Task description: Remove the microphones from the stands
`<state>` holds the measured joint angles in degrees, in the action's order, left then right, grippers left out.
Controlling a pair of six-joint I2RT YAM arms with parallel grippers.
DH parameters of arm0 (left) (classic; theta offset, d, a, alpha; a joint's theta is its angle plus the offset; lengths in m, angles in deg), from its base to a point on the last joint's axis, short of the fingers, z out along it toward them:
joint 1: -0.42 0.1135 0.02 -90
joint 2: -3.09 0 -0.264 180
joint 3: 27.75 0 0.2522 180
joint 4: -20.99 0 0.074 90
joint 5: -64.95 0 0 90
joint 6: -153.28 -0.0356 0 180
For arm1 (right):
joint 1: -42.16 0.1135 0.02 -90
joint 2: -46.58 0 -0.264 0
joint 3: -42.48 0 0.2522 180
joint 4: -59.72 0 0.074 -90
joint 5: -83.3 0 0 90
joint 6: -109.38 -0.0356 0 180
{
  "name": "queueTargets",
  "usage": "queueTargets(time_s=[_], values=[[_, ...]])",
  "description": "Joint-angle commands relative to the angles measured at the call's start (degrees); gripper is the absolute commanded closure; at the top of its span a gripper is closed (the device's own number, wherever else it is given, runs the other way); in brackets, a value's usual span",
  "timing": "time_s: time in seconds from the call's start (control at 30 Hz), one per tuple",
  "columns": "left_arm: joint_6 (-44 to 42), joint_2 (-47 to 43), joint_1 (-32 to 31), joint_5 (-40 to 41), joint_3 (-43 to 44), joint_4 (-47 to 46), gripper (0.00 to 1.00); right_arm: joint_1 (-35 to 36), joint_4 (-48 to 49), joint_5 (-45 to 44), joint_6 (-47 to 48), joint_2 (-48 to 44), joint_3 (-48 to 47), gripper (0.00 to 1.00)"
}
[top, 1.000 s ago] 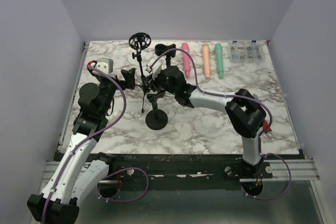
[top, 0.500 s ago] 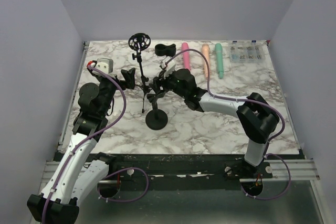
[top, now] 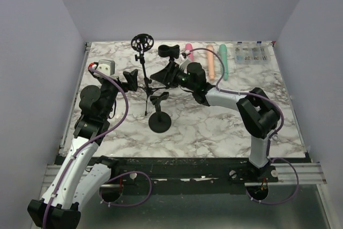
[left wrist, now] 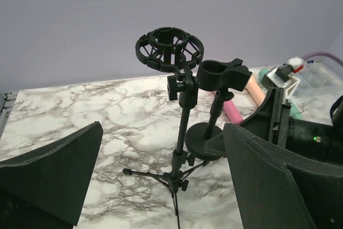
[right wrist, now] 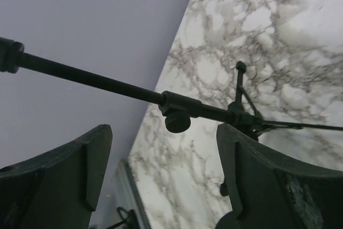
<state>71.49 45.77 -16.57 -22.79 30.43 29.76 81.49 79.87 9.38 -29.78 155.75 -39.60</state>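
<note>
While I scanned the top view, I found no microphone seated in any holder. The shock mount (top: 142, 42) on the tripod stand (top: 145, 84) looked empty, and so did the clips on the round-base stand (top: 159, 122) and the far clip stand (top: 168, 51). What I took for microphones, the pink microphone (top: 188, 47), peach microphone (top: 210, 61) and green microphone (top: 223, 60), lay flat near the far edge of the worktop (top: 214, 127). The pink one was partly hidden behind the right arm. The right gripper (top: 161, 74) pointed at the tripod's pole, and the left gripper (top: 130, 78) sat just on the pole's other side.

From the left wrist, that arm's jaws were spread wide and held nothing. The tripod stood upright beyond them, its mount ring plainly bare.

From the right wrist, those jaws were also wide apart and held nothing. The pole and its clamp knob (right wrist: 178, 123) crossed the view beyond them, untouched.

I judged a microphone of this kind to be light, rigid and smooth, so it would roll or slip easily. I would grip across the barrel at mid-length. The spindly stand would likely tip unless braced.
</note>
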Motion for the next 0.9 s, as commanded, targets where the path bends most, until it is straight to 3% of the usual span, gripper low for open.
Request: queueTargets(time_s=[0.0, 0.1, 0.23, 0.87], values=[[0.26, -1.18, 0.03, -0.55, -0.04, -0.28, 0.02, -0.04, 8.51, 8.48, -19.71, 6.75, -1.72, 0.15], [0.30, -1.37, 0.03, -0.42, -0.04, -0.28, 0.01, -0.22, 16.20, 9.50, -24.37, 9.66, -1.18, 0.27], [0.41, -1.54, 0.03, -0.76, 0.03, -0.29, 0.01, -0.33, 19.85, 8.42, -25.67, 11.23, -0.70, 0.29], [0.73, -1.55, 0.03, -1.47, 0.00, -0.37, 0.01, -0.66, 17.66, 7.59, -24.85, 14.68, -4.59, 0.54]])
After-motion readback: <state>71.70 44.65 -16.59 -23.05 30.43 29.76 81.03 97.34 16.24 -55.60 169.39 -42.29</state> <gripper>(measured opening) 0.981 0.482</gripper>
